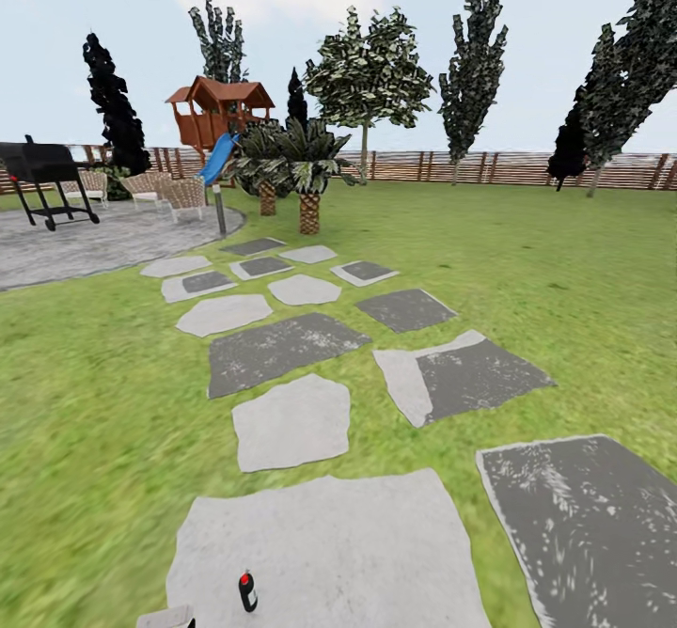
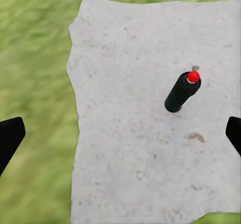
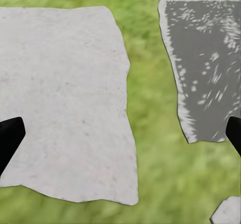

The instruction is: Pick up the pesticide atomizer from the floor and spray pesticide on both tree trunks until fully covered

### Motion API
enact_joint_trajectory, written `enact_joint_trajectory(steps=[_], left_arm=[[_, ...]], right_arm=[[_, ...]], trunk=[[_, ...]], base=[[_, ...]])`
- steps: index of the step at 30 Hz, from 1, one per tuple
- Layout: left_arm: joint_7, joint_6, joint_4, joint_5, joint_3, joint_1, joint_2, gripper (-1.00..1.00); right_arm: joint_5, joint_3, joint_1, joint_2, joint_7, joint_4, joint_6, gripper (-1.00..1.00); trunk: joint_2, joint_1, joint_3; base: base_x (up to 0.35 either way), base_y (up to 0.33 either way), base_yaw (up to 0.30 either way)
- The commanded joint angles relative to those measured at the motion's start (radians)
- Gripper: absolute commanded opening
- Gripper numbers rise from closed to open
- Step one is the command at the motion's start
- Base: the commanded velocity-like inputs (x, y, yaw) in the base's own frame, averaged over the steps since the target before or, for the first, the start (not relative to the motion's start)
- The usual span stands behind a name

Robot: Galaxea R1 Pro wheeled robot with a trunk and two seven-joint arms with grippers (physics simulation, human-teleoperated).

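Many grey stepping stones (image 1: pixel 291 421) across lawn (image 1: pixel 564 271)

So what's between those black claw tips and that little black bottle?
Nothing but bare pale stone. In the left wrist view the left gripper hangs open above the slab, apart from the upright bottle.

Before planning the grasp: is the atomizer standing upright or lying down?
Upright. The atomizer stands on its base on the pale stone slab, red cap on top.
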Motion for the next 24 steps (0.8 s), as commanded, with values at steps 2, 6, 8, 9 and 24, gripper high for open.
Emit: enact_joint_trajectory(steps=[2, 6, 8, 9, 24], left_arm=[[0.000, 0.000, 0.000, -0.001, 0.000, 0.000, 0.000, 1.00], [0.000, 0.000, 0.000, -0.001, 0.000, 0.000, 0.000, 1.00], [0.000, 0.000, 0.001, -0.002, -0.001, 0.000, 0.000, 1.00], [0.000, 0.000, 0.001, -0.003, -0.001, 0.000, 0.000, 1.00], [-0.010, 0.000, -0.013, -0.008, -0.007, 0.000, 0.004, 1.00]], right_arm=[[0.003, 0.000, 0.000, -0.003, 0.001, 0.004, 0.000, 1.00], [0.003, 0.000, 0.000, -0.007, 0.001, 0.004, 0.000, 1.00], [0.002, -0.001, 0.000, -0.008, 0.001, 0.002, 0.000, 1.00], [0.001, -0.001, 0.000, -0.008, 0.001, 0.001, 0.000, 1.00], [-0.002, 0.000, 0.000, 0.000, 0.001, -0.004, 0.000, 1.00]], trunk=[[0.000, 0.000, 0.000], [0.000, 0.000, 0.000], [0.000, 0.000, 0.000], [0.000, 0.000, 0.000], [0.000, 0.000, 0.001]], base=[[0.029, 0.000, 0.000], [0.009, 0.000, 0.000], [0.002, 0.000, 0.000], [0.001, 0.000, 0.000], [-0.024, 0.028, -0.123]])
